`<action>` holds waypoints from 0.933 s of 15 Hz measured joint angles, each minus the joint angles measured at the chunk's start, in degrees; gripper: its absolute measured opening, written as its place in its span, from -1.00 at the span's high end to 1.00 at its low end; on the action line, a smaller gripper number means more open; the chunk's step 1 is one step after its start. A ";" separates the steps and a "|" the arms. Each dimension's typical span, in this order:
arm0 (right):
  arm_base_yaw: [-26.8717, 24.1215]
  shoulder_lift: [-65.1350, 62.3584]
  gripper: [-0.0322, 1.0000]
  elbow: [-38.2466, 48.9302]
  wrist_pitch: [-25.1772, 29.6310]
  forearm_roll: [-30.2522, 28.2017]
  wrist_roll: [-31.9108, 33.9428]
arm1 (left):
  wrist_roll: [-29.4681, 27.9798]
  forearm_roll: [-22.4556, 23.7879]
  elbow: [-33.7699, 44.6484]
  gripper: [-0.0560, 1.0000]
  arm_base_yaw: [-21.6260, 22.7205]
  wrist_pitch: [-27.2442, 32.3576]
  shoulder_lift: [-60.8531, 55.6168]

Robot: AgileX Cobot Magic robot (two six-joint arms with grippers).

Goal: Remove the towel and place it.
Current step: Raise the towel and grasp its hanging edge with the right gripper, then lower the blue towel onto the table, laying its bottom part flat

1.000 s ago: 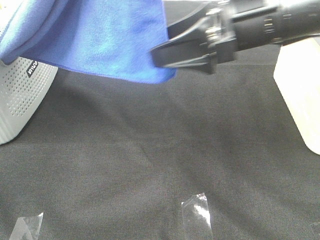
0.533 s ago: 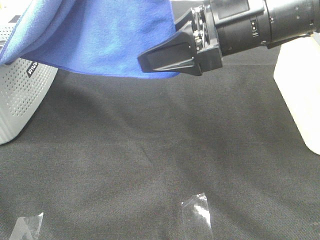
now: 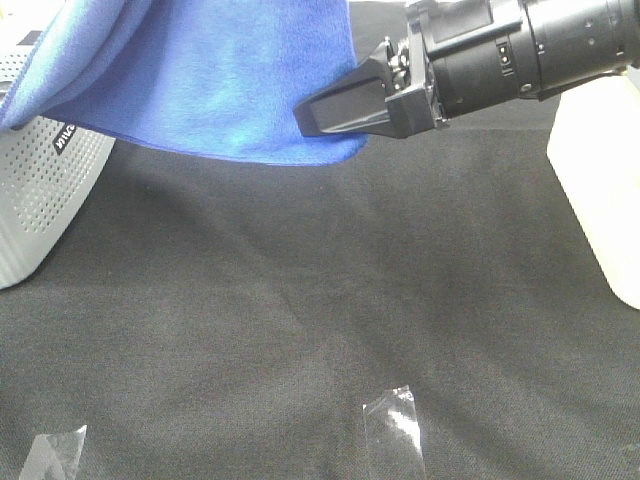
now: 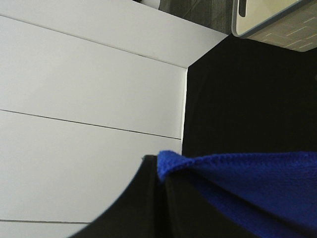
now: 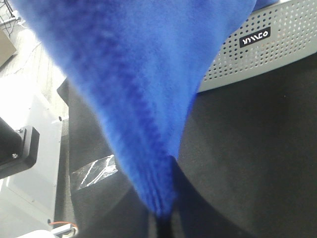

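Note:
The bright blue towel (image 3: 215, 80) hangs spread in the air over the far left of the black table cloth (image 3: 320, 300). My right gripper (image 3: 325, 108) reaches in from the right and is shut on the towel's lower right corner. In the right wrist view the towel (image 5: 133, 74) fills about a third of the picture and narrows to the pinch at the gripper (image 5: 162, 218). In the left wrist view my left gripper (image 4: 161, 171) is shut on a stitched edge of the towel (image 4: 247, 183). The left gripper is out of the exterior view.
A grey perforated box (image 3: 40, 190) with a small black label stands at the left, partly under the towel; it also shows in the right wrist view (image 5: 267, 44). A white block (image 3: 600, 190) stands at the right. Clear tape pieces (image 3: 395, 425) lie near the front edge.
My right gripper has rolled about its axis and shifted slightly, keeping its hold. The towel's lower right corner has moved a little to the right with it.

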 joint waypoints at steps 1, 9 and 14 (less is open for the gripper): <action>0.00 0.00 0.94 0.00 -0.11 -0.23 1.55 | 0.00 -0.06 0.00 0.89 0.00 1.09 0.00; 0.00 -2.86 0.94 -15.64 4.24 -39.30 52.37 | -0.23 -1.03 0.00 0.89 5.04 2.18 2.86; 0.00 -2.86 0.94 -30.60 9.57 -60.85 65.95 | -0.23 -2.46 0.00 0.89 6.13 -4.93 6.82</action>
